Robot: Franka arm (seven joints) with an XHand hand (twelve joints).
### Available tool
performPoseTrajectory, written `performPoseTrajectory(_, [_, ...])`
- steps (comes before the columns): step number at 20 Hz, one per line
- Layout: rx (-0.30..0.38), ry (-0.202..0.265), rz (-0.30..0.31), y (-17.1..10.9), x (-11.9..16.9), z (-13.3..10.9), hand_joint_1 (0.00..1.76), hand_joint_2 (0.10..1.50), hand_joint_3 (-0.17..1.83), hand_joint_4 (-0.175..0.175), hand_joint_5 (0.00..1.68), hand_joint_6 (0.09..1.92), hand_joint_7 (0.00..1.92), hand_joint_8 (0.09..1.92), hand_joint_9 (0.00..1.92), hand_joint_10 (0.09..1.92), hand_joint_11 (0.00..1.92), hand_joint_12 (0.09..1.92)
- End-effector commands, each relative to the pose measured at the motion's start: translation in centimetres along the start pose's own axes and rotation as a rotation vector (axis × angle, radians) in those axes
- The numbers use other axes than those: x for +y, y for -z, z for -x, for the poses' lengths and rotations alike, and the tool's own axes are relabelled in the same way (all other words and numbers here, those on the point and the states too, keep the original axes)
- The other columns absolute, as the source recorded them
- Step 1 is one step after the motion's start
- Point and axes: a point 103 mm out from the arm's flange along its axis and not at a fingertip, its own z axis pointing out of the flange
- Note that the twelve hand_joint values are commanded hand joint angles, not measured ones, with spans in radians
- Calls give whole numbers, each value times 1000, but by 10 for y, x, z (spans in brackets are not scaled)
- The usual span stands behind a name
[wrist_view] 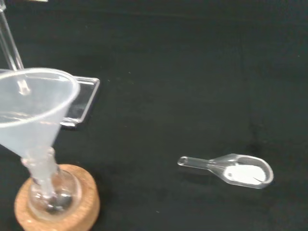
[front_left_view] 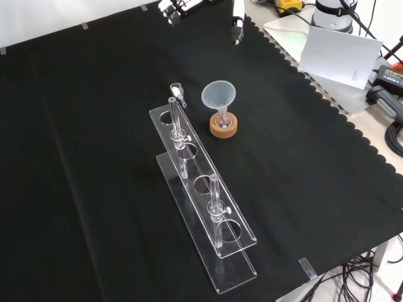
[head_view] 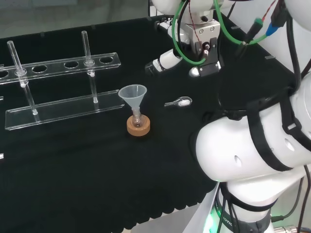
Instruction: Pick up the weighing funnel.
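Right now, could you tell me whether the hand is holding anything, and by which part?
Nothing: the hand is open, and the weighing funnel lies on the cloth.

The head view looks over the arm (head_view: pixel 257 141) from behind and above, down at the cloth (head_view: pixel 73 170). The front view looks down from in front, farther off. The wrist view is low and close. All share the funnel (head_view: pixel 132 93) and weighing funnel (head_view: pixel 179 102).

Front camera: my robot hand (front_left_view: pixel 237 22) is cropped by the frame's top edge, palm out of shot. The weighing funnel (front_left_view: pixel 179 89) is small but in plain view just beyond the top of a tube (front_left_view: pixel 176 123) in the rack (front_left_view: pixel 236 274). Wrist camera: the funnel (wrist_view: pixel 33 110) and its cork ring (wrist_view: pixel 86 202) run off the frame.
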Motion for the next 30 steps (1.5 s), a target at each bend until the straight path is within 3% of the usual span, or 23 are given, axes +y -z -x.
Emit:
performPoseTrajectory(1, [-100, -13, -48, -13, 10, 26, 541, 585, 83, 6, 0, 87, 0, 87, 0, 87, 0, 87])
performPoseTrajectory(7, [-148, -23, -95, -38, 19, 49, 583, 597, 80, -8, 0, 87, 30, 87, 0, 87, 0, 87])
performPoseTrajectory(12, [-87, -59, -185, -70, 32, 69, 632, 611, 81, 12, 0, 87, 92, 87, 0, 87, 0, 87])
performPoseTrajectory(17, [-51, -64, -206, -82, 43, 73, 676, 621, 82, 31, 31, 87, 185, 87, 19, 87, 5, 87])
performPoseTrajectory(19, [-53, -67, -275, -82, 48, 72, 691, 622, 82, 34, 71, 87, 250, 117, 61, 87, 23, 87])
performPoseTrajectory(20, [-61, -73, -293, -79, 51, 71, 698, 625, 75, 40, 101, 87, 280, 153, 79, 87, 16, 133])
performPoseTrajectory(24, [-87, -70, -348, -70, 61, 73, 737, 628, 58, 74, 222, 87, 347, 243, 87, 343, 0, 807])
performPoseTrajectory(27, [-89, -54, -366, -75, 68, 81, 787, 638, 61, 87, 349, 87, 484, 310, 136, 567, 0, 954])
performPoseTrajectory(30, [-73, -31, -326, -88, 71, 82, 829, 644, 70, 101, 507, 87, 614, 352, 224, 629, 0, 983])
